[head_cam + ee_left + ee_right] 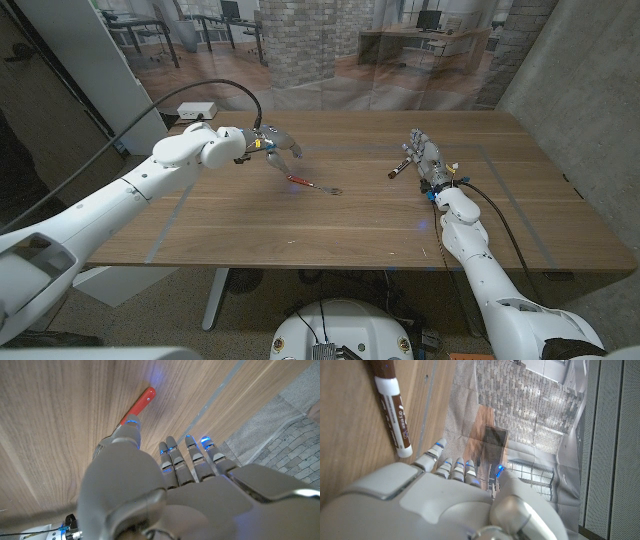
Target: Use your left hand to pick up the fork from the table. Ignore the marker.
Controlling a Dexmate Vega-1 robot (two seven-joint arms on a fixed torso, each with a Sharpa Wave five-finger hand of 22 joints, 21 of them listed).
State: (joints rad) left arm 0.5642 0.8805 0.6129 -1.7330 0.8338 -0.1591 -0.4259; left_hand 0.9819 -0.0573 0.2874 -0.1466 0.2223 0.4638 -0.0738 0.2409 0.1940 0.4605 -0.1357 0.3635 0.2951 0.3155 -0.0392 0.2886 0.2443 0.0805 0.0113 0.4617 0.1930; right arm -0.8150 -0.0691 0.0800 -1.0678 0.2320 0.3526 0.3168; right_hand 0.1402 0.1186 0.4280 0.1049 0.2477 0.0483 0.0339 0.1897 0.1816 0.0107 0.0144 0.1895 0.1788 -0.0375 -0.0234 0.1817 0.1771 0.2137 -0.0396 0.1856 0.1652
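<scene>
The fork (314,185) lies on the wooden table a little left of its middle, with a red handle (142,403) and metal tines pointing right. My left hand (266,142) hovers just left of and behind the handle end, its fingers (186,462) spread and holding nothing; the thumb tip sits close to the handle, and I cannot tell if they touch. A brown and white marker (398,168) lies at the right, next to my right hand (427,157). That hand (450,502) has its fingers stretched out beside the marker (393,410) and grips nothing.
A white box (197,109) with a black cable sits at the table's far left corner. Thin grey lines (170,215) mark out a rectangle on the tabletop. A concrete wall stands close on the right.
</scene>
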